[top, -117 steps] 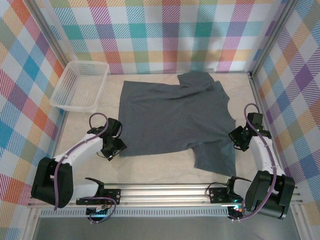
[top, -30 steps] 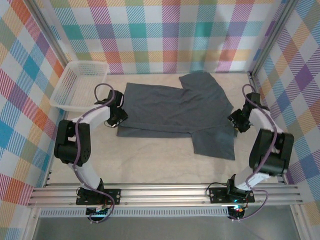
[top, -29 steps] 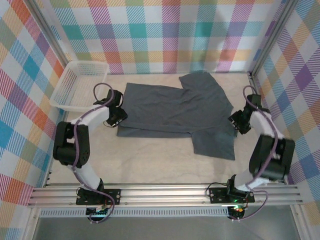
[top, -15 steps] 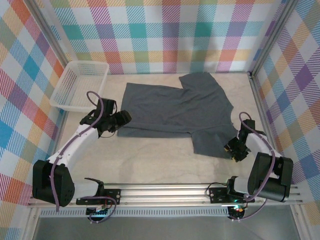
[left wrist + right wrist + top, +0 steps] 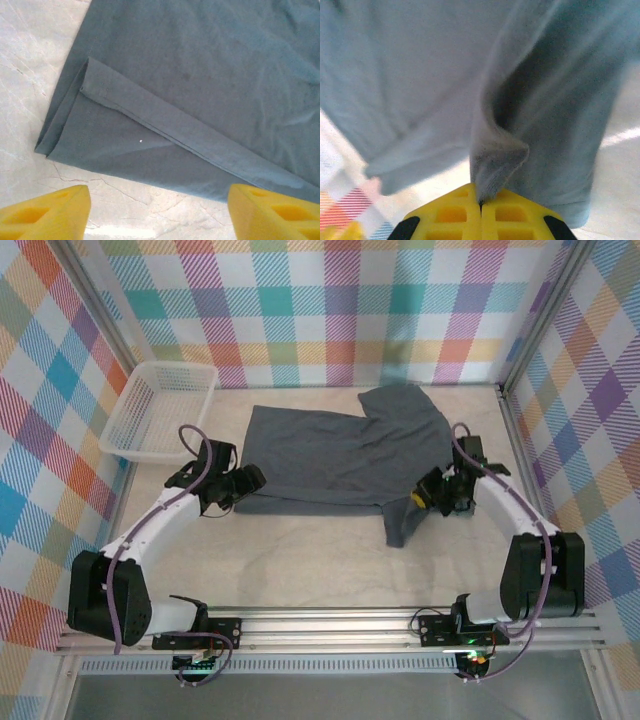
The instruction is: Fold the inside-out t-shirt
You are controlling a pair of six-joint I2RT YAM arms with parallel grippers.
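- You have the soft slate blue-grey cloth t-shirt (image 5: 340,450) lying across the far middle of the pale marbled tabletop (image 5: 300,560), spread mostly flat.
- Its near edge is doubled back on itself. In the left wrist view the folded band runs diagonally across the t-shirt (image 5: 200,75), with the layered corner at the left.
- One narrower flap of the cloth reaches nearer to you than the rest, at the right end of that fold.
- Your left gripper (image 5: 250,480) sits at the shirt's left near corner, jaws spread wide. Its yellow pads (image 5: 47,212) stand far apart over bare tabletop just short of the cloth, and nothing is between them.
- Your right gripper (image 5: 420,497) is over the right part of the shirt, beside the top of the flap.
- In the right wrist view the right gripper (image 5: 481,200) has its yellow jaws pressed together on a pinched ridge of the t-shirt (image 5: 415,70), and the cloth bunches up from that pinch.
- The white plastic mesh basket (image 5: 130,435) stands at the far left corner, well apart from the shirt.
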